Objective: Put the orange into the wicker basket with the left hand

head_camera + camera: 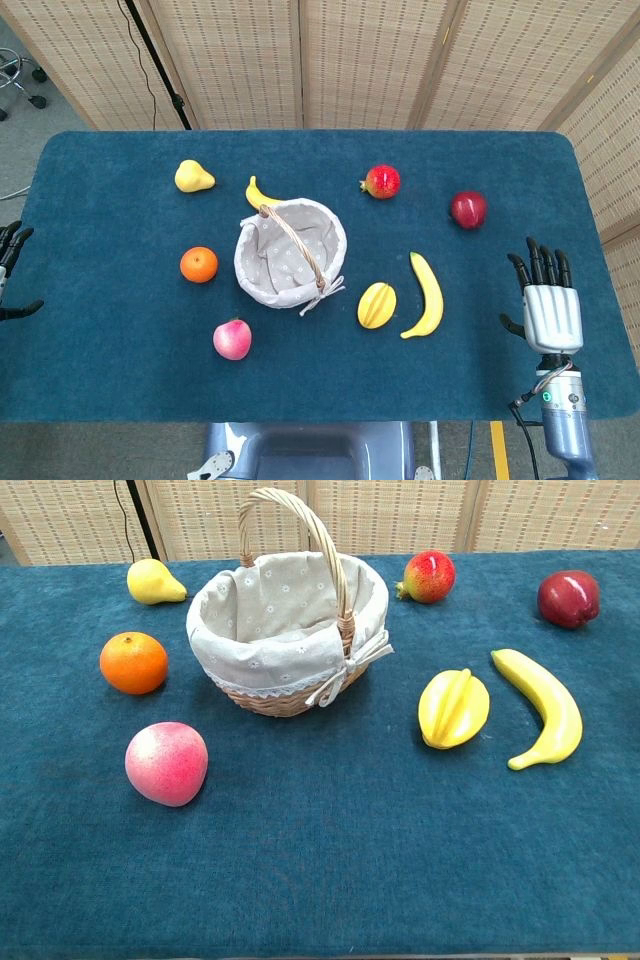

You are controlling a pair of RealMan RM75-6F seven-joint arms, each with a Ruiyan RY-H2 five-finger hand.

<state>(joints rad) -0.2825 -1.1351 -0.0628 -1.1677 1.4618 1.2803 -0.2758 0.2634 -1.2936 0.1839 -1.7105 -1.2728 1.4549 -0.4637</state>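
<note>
On the blue table (120, 400) the orange (199, 264) lay just left of the wicker basket (290, 250), untouched. Left hand (12, 270) hovered at the table's left edge, mostly cropped; it was open. Right hand (545, 300) hovered near the right edge, fingers spread, holding nothing.

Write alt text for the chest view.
A cloth-lined wicker basket stands on a blue table, with an orange on the table to its left. Other fruit lies around it; no hands show.

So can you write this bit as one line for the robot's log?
orange: on table, left of wicker basket | left hand: open, table edge | right hand: open
</note>
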